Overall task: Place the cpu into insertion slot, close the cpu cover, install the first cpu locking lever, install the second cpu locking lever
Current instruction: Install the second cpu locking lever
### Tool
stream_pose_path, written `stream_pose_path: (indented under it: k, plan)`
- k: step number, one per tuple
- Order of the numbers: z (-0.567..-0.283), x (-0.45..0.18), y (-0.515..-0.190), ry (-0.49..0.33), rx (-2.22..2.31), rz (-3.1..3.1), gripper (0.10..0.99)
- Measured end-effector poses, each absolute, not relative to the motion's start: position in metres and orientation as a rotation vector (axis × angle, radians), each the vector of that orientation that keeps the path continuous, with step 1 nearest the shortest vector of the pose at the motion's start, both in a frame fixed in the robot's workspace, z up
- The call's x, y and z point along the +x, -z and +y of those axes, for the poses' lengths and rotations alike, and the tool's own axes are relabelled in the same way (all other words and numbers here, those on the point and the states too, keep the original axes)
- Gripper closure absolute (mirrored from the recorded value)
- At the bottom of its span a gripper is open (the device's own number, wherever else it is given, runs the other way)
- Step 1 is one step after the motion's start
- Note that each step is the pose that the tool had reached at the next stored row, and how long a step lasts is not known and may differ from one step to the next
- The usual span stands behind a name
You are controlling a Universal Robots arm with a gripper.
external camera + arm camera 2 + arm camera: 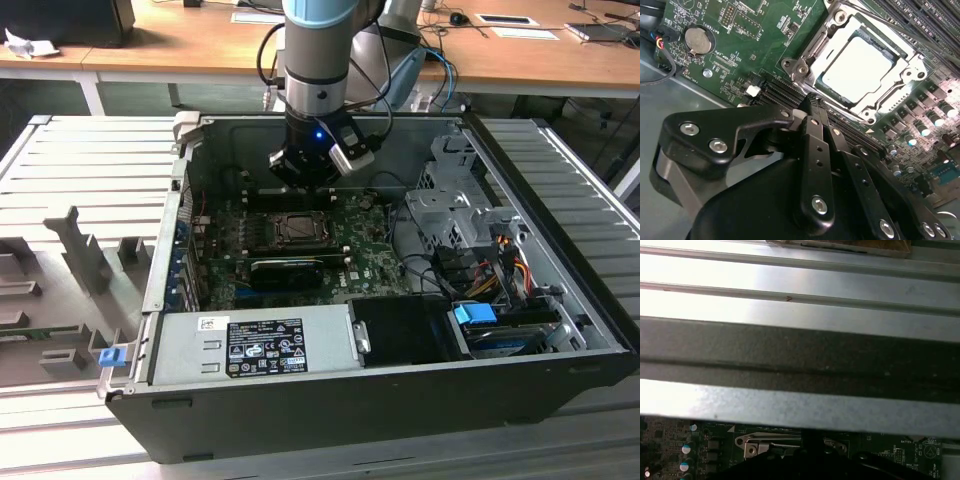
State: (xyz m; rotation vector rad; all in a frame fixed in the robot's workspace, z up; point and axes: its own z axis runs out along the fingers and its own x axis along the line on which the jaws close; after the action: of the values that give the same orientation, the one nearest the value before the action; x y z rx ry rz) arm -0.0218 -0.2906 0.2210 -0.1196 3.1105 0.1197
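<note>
One pale silver square cpu (862, 67) sits in the one silvery-rimmed insertion slot (805, 65), framed by one silvery cpu cover (910, 67); the black gripper (815, 102) hovers beside, jaws together, empty.

Pale silver cpu (860, 65), silvery cpu cover (815, 47), green motherboard (760, 45), black end effector (812, 107).
</note>
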Motion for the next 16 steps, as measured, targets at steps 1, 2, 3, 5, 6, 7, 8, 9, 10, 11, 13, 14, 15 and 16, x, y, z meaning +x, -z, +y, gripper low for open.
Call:
stream_pose_path:
  k: [1,2,3,5,6,7,8,9,10,11,13,14,15,16]
  plan:
    - [-0.2908,-0.0218,-0.2210,-0.120,-0.120,3.111,0.980]
    - [-0.2912,-0.0218,-0.2211,-0.120,-0.120,3.111,0.980]
    - [-0.2913,-0.0218,-0.2210,-0.120,-0.120,3.110,0.980]
    - [-0.2918,-0.0218,-0.2211,-0.120,-0.120,3.111,0.980]
    - [-0.2920,-0.0218,-0.2211,-0.120,-0.120,3.111,0.980]
    - [-0.2924,-0.0218,-0.2210,-0.120,-0.120,3.111,0.980]
    - [-0.2928,-0.0218,-0.2210,-0.120,-0.120,3.111,0.980]
    - [-0.2935,-0.0218,-0.2211,-0.120,-0.120,3.111,0.980]
    - [-0.2940,-0.0218,-0.2211,-0.120,-0.120,3.111,0.980]
    - [-0.2945,-0.0218,-0.2210,-0.120,-0.120,3.111,0.980]
    - [-0.2955,-0.0219,-0.2210,-0.120,-0.120,3.111,0.980]
    - [-0.2955,-0.0218,-0.2210,-0.120,-0.119,3.111,0.980]
    - [-0.2956,-0.0218,-0.2213,-0.120,-0.119,3.111,0.980]
    - [-0.2956,-0.0218,-0.2217,-0.119,-0.119,3.111,0.980]
